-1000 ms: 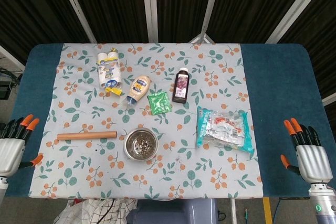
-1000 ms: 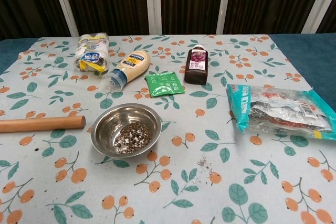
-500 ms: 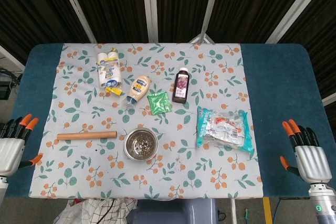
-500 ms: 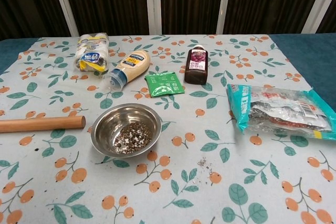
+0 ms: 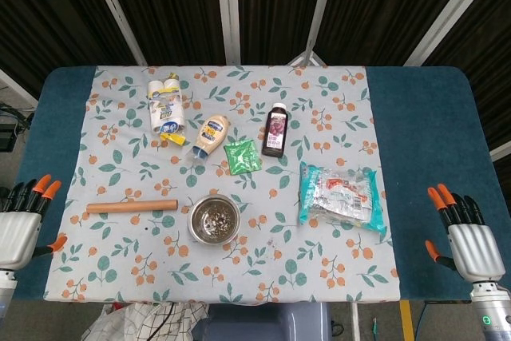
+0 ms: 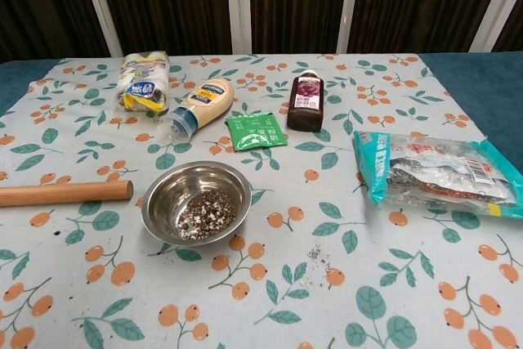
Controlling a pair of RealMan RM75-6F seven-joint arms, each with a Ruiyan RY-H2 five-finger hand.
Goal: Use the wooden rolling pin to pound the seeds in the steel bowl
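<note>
Head view shows the long wooden rolling pin (image 5: 132, 207) lying flat on the floral tablecloth (image 5: 319, 261), just left of the round steel bowl (image 5: 214, 219) holding speckled seeds (image 6: 202, 212). Left hand (image 5: 17, 225) and right hand (image 5: 466, 237) hover empty at opposite table edges, fingers spread.

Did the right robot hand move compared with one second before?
Hardly. In the head view the right robot hand has stayed almost in place, and the snack bag stayed put.
</note>
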